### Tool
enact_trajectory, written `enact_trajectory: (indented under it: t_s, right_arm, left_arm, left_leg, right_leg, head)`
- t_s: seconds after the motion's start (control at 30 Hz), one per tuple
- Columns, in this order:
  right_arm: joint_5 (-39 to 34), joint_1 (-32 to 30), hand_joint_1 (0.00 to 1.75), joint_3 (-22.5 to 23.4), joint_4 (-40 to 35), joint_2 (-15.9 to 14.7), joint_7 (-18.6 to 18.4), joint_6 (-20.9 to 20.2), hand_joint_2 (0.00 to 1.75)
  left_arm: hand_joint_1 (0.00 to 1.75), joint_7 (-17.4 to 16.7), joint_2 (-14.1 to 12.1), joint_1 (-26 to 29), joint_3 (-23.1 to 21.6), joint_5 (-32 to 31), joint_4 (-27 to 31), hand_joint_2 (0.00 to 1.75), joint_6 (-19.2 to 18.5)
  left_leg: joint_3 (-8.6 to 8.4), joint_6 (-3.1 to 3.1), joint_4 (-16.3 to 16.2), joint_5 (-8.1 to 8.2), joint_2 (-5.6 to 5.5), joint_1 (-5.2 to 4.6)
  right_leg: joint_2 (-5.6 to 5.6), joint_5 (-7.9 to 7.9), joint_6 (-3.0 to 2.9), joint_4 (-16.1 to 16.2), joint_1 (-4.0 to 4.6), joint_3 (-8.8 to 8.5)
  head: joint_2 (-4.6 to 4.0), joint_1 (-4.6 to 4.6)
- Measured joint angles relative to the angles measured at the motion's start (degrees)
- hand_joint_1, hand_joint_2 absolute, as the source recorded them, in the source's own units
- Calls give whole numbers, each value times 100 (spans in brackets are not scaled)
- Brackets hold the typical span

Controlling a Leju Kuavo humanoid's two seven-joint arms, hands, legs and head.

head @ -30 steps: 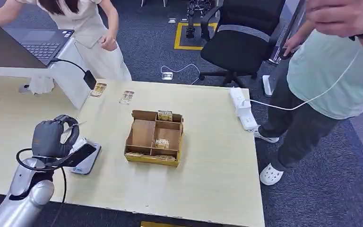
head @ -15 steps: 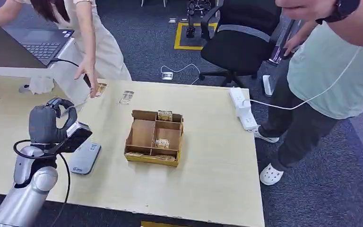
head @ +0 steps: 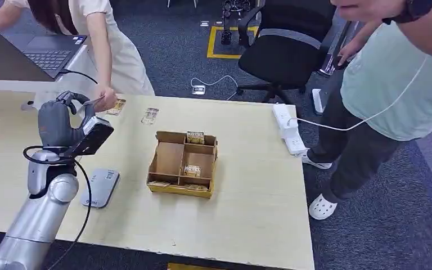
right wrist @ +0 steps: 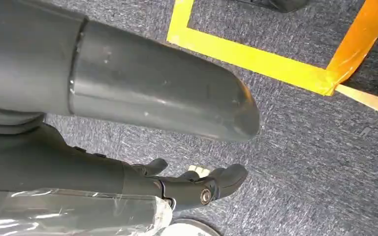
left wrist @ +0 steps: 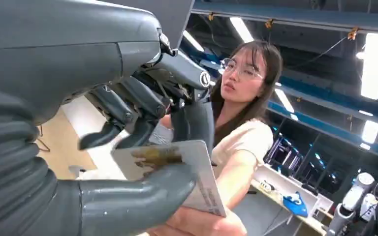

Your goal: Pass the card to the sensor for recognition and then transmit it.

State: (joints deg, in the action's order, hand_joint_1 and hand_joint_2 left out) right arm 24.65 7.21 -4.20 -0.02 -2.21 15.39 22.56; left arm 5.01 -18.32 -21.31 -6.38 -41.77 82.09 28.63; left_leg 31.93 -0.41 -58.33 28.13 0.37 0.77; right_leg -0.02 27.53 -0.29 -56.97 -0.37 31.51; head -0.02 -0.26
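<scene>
Fingers (left wrist: pixel 128 105) and the thick thumb of the left hand (head: pixel 62 121) pinch the card (left wrist: pixel 177 172) by one end, so the hand has hold of it. The card is up in the air, above the far left part of the surface (head: pixel 247 191), well away from the sensor (head: pixel 99 188). The sensor is the flat grey pad that lies on the surface near the robot's arm.

A person's hand (head: pixel 106 101) is right at the card's far edge. In the left wrist view the person's arm reaches under the card, and their hand looks like it is touching it or about to. I think the scan part is done, because the card is held far from the sensor and out toward the person. So the step now is the hand-over.

Next, the robot should hold the card steady until the person has a good grip. Then the fingers need to let go gently, so the card does not bend or drop. After that the arm should pull back and keep off the cardboard box (head: pixel 183 163) with its little compartments.

The right hand (right wrist: pixel 197 184) hangs down over the grey carpet. Its fingers look curled in with nothing in them.

Another person stands by the right side of the surface.
</scene>
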Motion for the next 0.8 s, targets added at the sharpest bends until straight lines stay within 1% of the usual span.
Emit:
enact_trajectory:
  t_s: [0.27, 0.33, 0.4, 0.47, 0.53, 0.57, 0.63, 0.67, 0.7, 0.73, 0.77, 0.8]
  right_arm:
    - [15, -29, 0, 15, 0, 0, 4, 11, 0]
    - [15, -29, 0, 33, 0, 0, 7, 15, 0]
    - [42, -29, 0, 52, 0, 0, 15, 15, 0]
    - [52, -33, 0, 85, 0, 0, 24, 13, 0]
    - [52, -42, 0, 129, 0, 0, 37, 4, 0]
    - [50, -55, 0, 153, 2, 0, 52, -2, 0]
    - [50, -77, 0, 181, 2, 0, 68, -9, 0]
    - [50, -98, 0, 203, 2, -2, 85, -24, 0]
    - [48, -125, 0, 243, 2, -4, 123, -48, 0]
    - [37, -148, 0, 289, 4, -11, 162, -70, 0]
    - [11, -187, 0, 328, 4, -17, 192, -94, 0]
    - [7, -226, 0, 354, 4, -26, 223, -96, 0]
  left_arm:
    - [0, 33, 11, -52, -31, 81, -85, 175, 2]
    - [0, -35, 28, -74, -35, 219, -85, 175, -112]
    - [0, -79, 28, -94, -70, 597, -85, 175, -501]
    - [0, -94, 15, -109, -122, 1089, -85, 175, -1028]
    - [0, -87, -66, -109, -171, 1560, -76, 175, -1569]
    - [0, -83, -131, -107, -229, 1936, -37, 175, -2027]
    - [0, -57, -263, -88, -299, 2206, 47, 175, -2567]
    - [0, -9, -394, -41, -341, 2339, 110, 175, -2848]
    - [0, 99, -622, 19, -446, 2481, 265, 175, -3379]
    - [0, 223, -912, 107, -536, 2581, 407, 175, -3862]
    - [0, 368, -1251, 211, -577, 2642, 556, 175, -4212]
    - [0, 490, -1599, 350, -597, 2686, 694, 175, -4390]
  left_leg:
    - [1, 0, 0, 0, 0, 0]
    - [1, 0, 0, 0, 0, 0]
    - [1, 0, 0, -1, -1, 0]
    - [1, 0, 0, -1, -1, 0]
    - [1, 0, 0, -1, 2, 0]
    - [2, 0, 0, -1, 2, 0]
    - [5, -1, 0, 0, 2, 1]
    - [7, -1, 1, 0, 8, 4]
    - [6, -3, 3, 1, 16, 6]
    - [4, -8, 5, 5, 29, 6]
    - [2, -9, 10, 5, 35, 6]
    - [2, -13, 12, 8, 44, 10]
  right_leg:
    - [0, 0, 0, 0, 0, 1]
    - [0, 0, 0, 0, 0, 1]
    - [0, 0, 0, 0, 0, 1]
    - [0, 0, 0, -1, 0, 1]
    - [3, 0, 0, -1, 0, 1]
    - [3, 0, 0, -1, 0, 1]
    - [4, 0, -1, -3, 0, 3]
    - [9, 1, -2, -6, 1, 3]
    - [17, 2, -3, -7, 2, 4]
    - [29, 3, -5, -7, 2, 8]
    - [35, 4, -7, -9, 2, 11]
    - [43, 5, -9, -10, 5, 17]
  head:
    - [0, 0]
    - [0, 0]
    - [0, 0]
    - [0, 0]
    - [0, 0]
    - [0, 0]
    - [0, 2]
    - [0, 4]
    - [0, 2]
    - [0, 0]
    - [0, 0]
    - [0, 0]
